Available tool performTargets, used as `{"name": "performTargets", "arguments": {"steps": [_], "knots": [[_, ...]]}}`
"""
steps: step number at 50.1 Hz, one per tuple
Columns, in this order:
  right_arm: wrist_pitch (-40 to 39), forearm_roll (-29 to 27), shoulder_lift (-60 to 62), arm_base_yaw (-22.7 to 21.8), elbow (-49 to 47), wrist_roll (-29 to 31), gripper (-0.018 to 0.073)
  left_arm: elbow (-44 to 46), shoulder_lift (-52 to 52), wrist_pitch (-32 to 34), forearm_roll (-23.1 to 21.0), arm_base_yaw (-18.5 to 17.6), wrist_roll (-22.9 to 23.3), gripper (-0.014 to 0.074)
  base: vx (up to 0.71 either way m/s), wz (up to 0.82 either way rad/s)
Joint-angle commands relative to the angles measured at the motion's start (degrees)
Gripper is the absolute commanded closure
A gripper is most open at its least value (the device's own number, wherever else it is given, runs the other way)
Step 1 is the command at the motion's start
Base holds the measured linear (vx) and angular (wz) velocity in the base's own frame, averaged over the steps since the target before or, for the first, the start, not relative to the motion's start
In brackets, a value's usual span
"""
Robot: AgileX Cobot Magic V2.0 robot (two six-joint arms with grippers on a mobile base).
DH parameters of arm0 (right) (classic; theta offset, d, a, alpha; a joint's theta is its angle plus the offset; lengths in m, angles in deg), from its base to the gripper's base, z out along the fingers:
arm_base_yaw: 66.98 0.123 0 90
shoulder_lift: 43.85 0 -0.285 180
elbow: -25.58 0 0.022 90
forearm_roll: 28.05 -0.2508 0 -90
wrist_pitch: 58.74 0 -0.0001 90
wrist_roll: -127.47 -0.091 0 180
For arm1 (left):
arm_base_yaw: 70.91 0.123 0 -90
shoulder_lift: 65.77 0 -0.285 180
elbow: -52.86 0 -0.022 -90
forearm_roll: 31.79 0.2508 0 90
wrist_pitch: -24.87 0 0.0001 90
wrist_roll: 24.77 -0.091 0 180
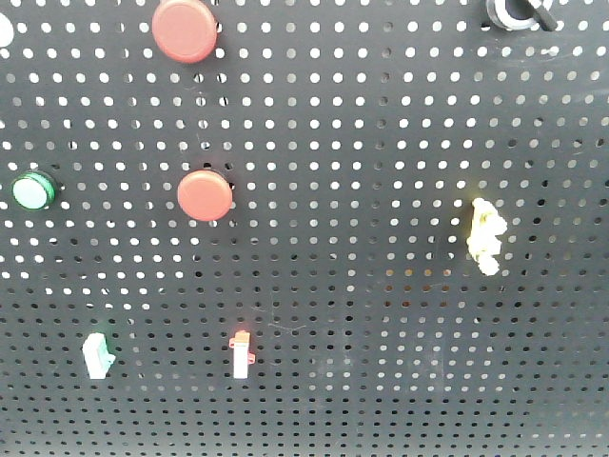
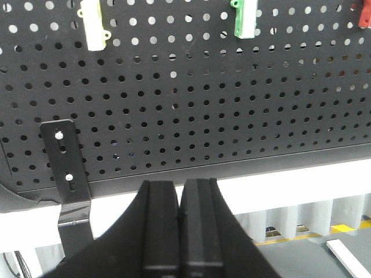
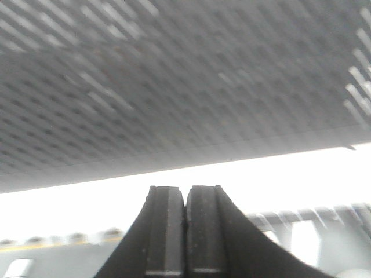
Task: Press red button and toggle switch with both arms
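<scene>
Both grippers closed and empty below the pegboard; no contact with any control.

Front view: pegboard [image 1: 381, 314] carries two red buttons, upper [image 1: 186, 30] and lower [image 1: 205, 195], a green button [image 1: 31, 190] at left, and small switches: white [image 1: 96, 355], red-tipped [image 1: 241, 355], yellow [image 1: 485, 236]. Left gripper [image 2: 179, 231]: jaws pressed together, under the board's bottom edge. Right gripper [image 3: 185, 231]: jaws together, board blurred above.

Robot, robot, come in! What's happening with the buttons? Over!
Left gripper and right gripper: jaws shut, empty, below pegboard. Red buttons untouched. Nothing in the way.
</scene>
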Motion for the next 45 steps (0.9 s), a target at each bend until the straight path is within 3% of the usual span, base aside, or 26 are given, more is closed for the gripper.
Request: {"name": "performTargets", "arguments": {"steps": [1, 10, 45], "knots": [[-5.7, 2.0, 4.6, -0.7, 0.6, 0.9, 0.0562, -1.9, -0.4, 4.5, -0.6, 0.2, 0.5, 0.0594, 0.00, 0.00], [-7.0, 3.5, 7.3, -0.4, 0.6, 3.8, 0.0562, -1.9, -0.4, 4.5, -0.6, 0.3, 0.5, 0.0594, 0.00, 0.00], [-6.6, 3.5, 7.4, -0.4, 0.6, 3.8, 0.0562, -1.9, -0.4, 4.5, -0.6, 0.3, 0.5, 0.0594, 0.00, 0.00]]}}
